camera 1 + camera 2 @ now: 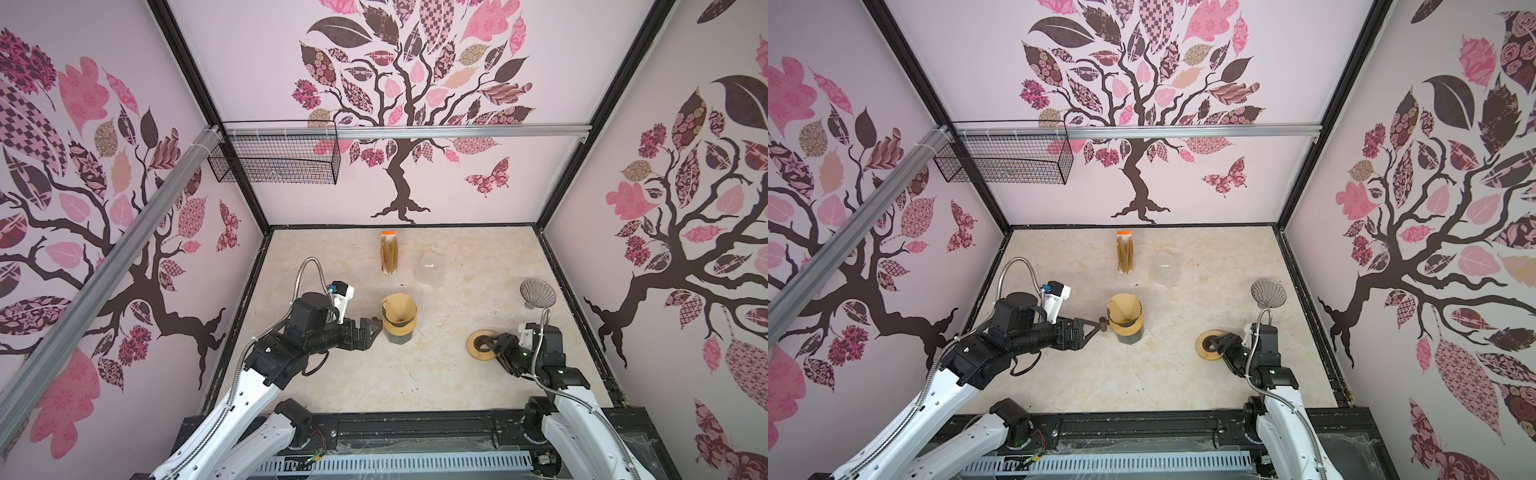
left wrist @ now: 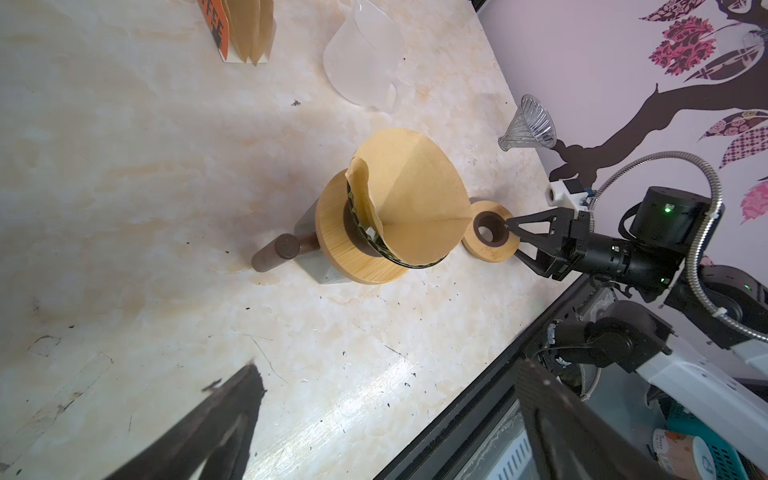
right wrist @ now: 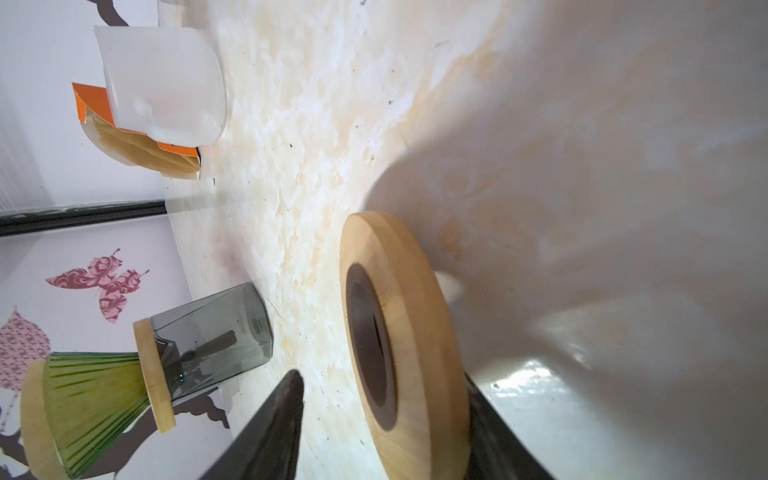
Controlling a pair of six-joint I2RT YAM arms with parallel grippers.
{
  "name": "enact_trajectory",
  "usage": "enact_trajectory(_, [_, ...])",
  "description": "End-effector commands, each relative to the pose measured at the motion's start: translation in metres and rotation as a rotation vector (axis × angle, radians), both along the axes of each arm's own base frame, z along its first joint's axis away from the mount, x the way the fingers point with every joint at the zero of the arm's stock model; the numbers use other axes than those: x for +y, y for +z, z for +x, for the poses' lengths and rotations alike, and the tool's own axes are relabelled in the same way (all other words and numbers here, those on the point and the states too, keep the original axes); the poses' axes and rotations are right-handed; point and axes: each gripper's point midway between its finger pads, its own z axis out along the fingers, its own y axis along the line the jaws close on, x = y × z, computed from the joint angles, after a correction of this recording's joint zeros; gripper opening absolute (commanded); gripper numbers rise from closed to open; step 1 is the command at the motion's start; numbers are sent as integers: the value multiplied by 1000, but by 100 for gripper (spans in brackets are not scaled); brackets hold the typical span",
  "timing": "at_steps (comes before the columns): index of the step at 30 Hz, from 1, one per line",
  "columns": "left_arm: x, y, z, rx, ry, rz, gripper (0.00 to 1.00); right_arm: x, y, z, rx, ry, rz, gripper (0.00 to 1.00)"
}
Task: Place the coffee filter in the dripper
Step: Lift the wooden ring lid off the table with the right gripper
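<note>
Fingers (image 2: 230, 419) of the left gripper (image 2: 386, 370) are spread wide with nothing between them. They sit close to the handle (image 2: 276, 251) of the grey carafe (image 3: 212, 332); I can't tell if they touch it.

The filter (image 1: 399, 309) is tan paper opened into a cone, with a straight seam down one side and one edge curled inward. It sits in the green ribbed dripper (image 3: 95, 390), whose wooden collar rests on the carafe near the middle of the table (image 1: 374, 374). The paper stands well above the dripper's rim, higher on the far side.

The left arm comes in low from the near left, with its wrist level and pointing right at the carafe. The right arm is folded at the near right, and its gripper (image 2: 512, 240) angles down and left onto a wooden ring (image 3: 415, 332) with a dark centre. That ring lies on the table, well apart from the carafe. The right fingers (image 3: 274, 428) are partly spread and straddle the ring. One stands clear of its face with table showing between, and the other is by its rim.

The filter's long axis is upright, with its tip down in the dripper's throat and its mouth open upward.
</note>
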Motion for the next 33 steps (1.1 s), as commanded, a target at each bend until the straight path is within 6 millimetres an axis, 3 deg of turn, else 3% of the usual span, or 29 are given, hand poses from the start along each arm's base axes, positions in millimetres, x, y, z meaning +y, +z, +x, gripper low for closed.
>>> enact_trajectory(1, [-3, -5, 0, 2, -13, -4, 98, 0, 4, 3, -15, -7, 13, 49])
enact_trajectory(5, [-3, -5, 0, 2, -13, -3, 98, 0, -1, 2, 0, -12, 15, 39])
enact_trajectory(33, [-7, -9, -1, 16, -29, -1, 98, 2, 2, 0, 17, -40, 60, 12])
